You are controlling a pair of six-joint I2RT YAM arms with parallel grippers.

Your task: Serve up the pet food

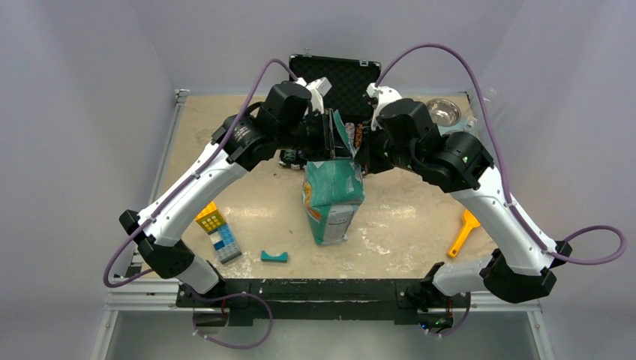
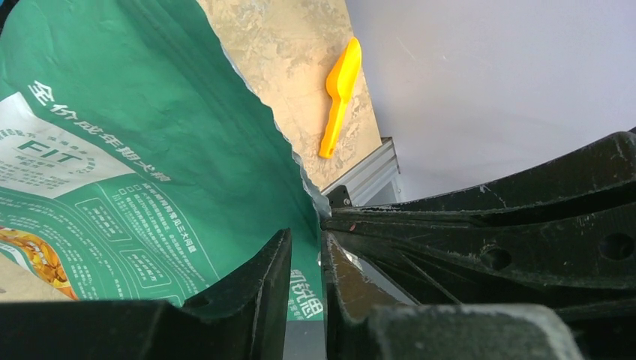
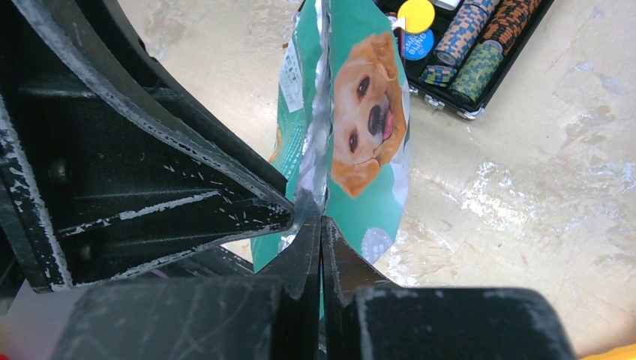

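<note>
The teal-green pet food bag (image 1: 334, 187) with the golden dog (image 3: 367, 112) stands at the table's middle, and both grippers are at its top edge. My right gripper (image 3: 321, 221) is shut on the silvery top edge of the bag; in the top view it (image 1: 369, 139) is at the bag's right. My left gripper (image 2: 307, 236) straddles the bag's (image 2: 112, 112) torn edge with its jaws a narrow gap apart; in the top view it (image 1: 328, 135) is at the bag's left. The kibble is hidden inside the bag.
A yellow scoop (image 1: 463, 232) lies front right and also shows in the left wrist view (image 2: 339, 97). A metal bowl (image 1: 442, 112) sits back right. An open black case (image 1: 334, 75) with poker chips (image 3: 472, 45) is behind the bag. A coloured box (image 1: 219, 232) and a teal piece (image 1: 274, 256) lie front left.
</note>
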